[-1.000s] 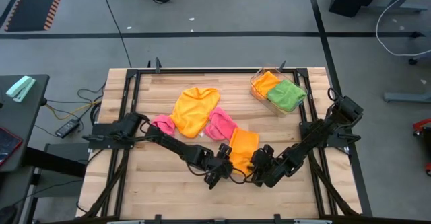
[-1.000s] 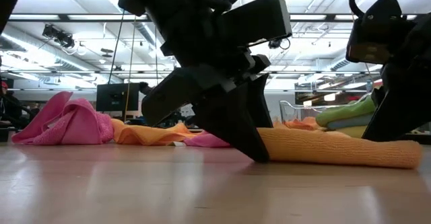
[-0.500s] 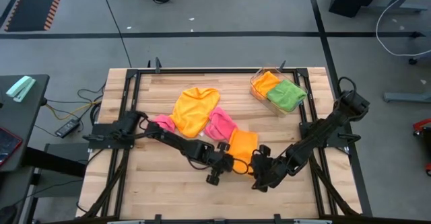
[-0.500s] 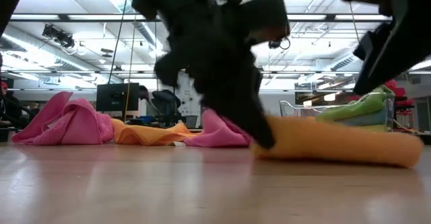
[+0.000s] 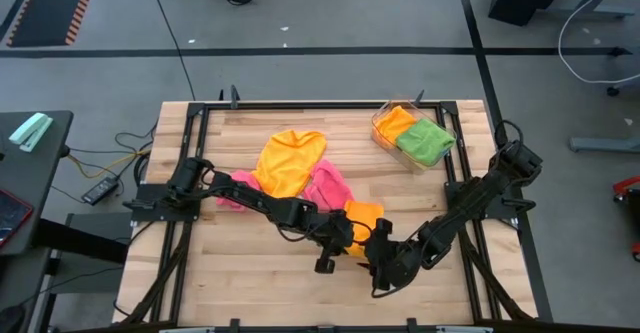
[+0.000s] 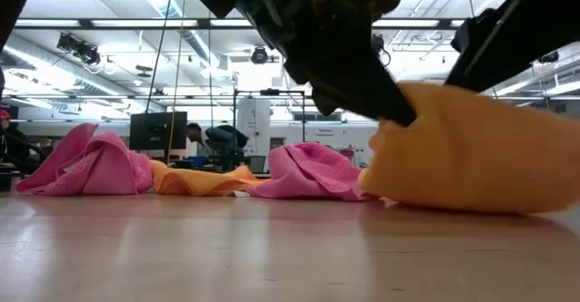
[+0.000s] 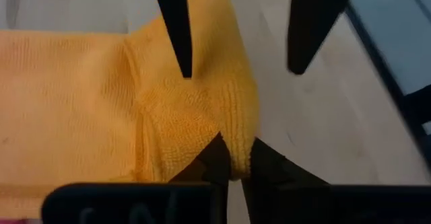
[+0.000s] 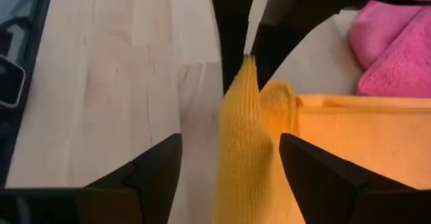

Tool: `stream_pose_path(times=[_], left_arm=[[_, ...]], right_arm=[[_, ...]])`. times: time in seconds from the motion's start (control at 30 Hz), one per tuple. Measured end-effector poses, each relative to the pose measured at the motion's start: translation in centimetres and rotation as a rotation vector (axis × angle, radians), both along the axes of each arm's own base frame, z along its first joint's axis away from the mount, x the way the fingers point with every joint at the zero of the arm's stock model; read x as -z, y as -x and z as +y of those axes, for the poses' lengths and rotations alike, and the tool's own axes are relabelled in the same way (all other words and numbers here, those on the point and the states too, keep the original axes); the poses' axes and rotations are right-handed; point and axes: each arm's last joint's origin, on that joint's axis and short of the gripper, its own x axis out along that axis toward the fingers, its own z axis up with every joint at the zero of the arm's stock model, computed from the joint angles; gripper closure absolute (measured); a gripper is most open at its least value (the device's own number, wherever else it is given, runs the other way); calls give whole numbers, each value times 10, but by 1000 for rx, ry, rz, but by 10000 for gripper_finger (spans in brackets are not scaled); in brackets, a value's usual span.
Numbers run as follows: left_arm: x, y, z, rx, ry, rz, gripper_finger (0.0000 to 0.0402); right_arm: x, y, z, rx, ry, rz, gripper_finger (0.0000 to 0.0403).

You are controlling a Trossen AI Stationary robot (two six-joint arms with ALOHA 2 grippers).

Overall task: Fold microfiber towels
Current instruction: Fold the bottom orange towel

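Near the tabletop's (image 5: 240, 273) front edge, the left gripper (image 7: 232, 163) was pinched shut on a corner of the orange towel (image 5: 362, 220), lifting that end into a fold. Just beside it, the right gripper (image 8: 229, 160) stood with fingers spread wide around the raised edge, not clamping it. Behind lay a pink towel (image 5: 322, 188), then a yellow-orange towel (image 5: 288, 161). At the far right corner a clear tray (image 5: 383, 131) held folded orange and green towels (image 5: 424, 140).

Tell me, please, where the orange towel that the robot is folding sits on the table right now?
In the high view the orange towel lies right of the table's centre, toward the near edge, just below the pink towel, its near corner pinched in the left claw.
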Motion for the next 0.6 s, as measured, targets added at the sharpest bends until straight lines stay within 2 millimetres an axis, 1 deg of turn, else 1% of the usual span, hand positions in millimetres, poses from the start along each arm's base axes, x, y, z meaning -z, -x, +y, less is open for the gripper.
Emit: stream_pose_path(times=[0.1, 0.23, 0.3, 0.4, 0.5, 0.6], left_arm=[[-1, -1, -1, -1, 8, -13, 371], [-2, -2, -1, -6, 17, -25, 386], [-3, -2, -1, -6, 19, -32, 386], [-4, -3, -1, -5, 22, -45, 373], [-4, -3, -1, -2, 16, -42, 365], [-4, -3, 0, -22, -4, -48, 362]], right_arm=[[1, 3, 1, -22, 35, 15, 144], [9, 4, -1, -30, 79, 60, 144], [14, 3, 0, -28, 88, 70, 144], [26, 0, 0, -19, 106, 102, 146], [37, -1, 0, -13, 96, 142, 172], [38, -1, 2, -3, 61, 150, 227]])
